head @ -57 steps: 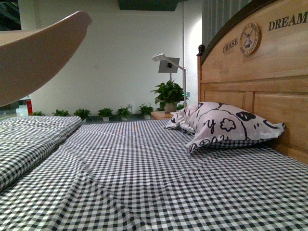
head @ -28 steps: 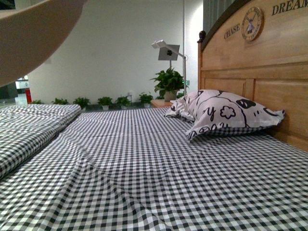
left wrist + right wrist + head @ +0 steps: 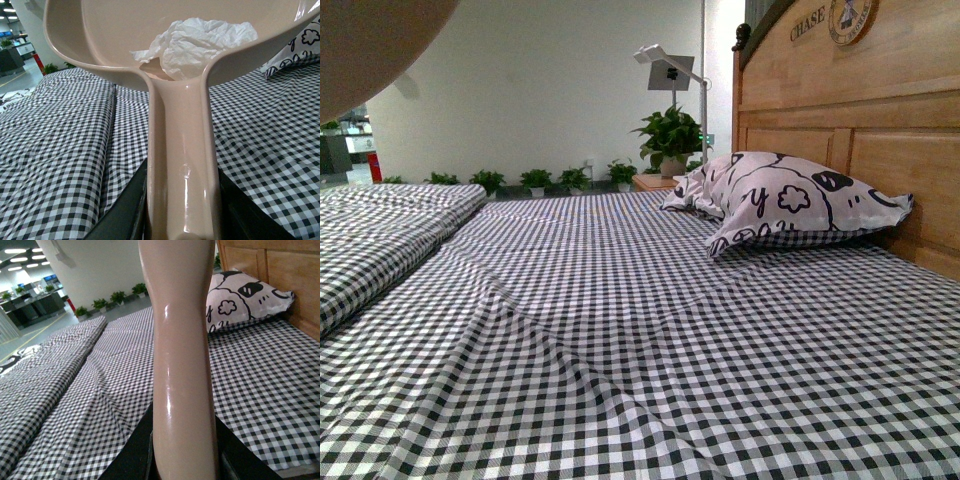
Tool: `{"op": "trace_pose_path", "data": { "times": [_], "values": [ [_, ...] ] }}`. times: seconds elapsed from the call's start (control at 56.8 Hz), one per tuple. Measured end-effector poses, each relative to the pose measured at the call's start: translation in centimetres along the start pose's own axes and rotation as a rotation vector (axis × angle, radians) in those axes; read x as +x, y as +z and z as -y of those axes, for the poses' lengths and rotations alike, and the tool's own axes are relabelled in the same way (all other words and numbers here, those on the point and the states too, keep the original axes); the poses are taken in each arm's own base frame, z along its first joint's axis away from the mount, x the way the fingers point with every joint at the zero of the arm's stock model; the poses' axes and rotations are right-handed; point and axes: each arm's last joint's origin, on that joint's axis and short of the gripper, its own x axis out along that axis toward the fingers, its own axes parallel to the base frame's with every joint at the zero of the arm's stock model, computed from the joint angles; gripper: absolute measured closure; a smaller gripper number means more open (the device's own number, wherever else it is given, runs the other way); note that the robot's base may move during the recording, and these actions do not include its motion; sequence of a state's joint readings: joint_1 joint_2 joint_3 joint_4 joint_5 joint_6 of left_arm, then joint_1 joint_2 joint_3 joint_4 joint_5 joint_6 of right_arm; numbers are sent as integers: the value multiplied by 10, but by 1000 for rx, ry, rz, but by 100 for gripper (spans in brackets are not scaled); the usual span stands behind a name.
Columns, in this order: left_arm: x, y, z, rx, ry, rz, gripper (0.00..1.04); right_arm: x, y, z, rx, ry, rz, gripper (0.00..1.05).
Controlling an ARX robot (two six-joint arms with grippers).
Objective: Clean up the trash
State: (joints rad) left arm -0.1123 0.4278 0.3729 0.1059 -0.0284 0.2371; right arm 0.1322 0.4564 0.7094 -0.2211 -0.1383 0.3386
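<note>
Dustpan [image 3: 182,165] (trash [image 3: 192,42] inside) has risen higher, left pincer [image 3: 182,210] pinching its handle.

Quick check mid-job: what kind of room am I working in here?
Likely a bedroom set in a showroom or large hall: a bed in checked sheet, wooden headboard, patterned pillow, with office-style ceiling lights beyond in the right wrist view.

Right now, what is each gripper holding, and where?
Left: dustpan by its handle, paper wad inside. Right: a beige handle; its tool is unseen.
</note>
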Motion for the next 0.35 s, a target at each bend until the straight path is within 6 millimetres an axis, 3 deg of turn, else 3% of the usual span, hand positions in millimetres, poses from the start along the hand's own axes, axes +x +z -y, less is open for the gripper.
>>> {"op": "trace_pose_path", "data": {
  "times": [0.352],
  "values": [
    [0,0,0,0,0,0,77,0,0,0,0,0,0,85]
  ]
}}
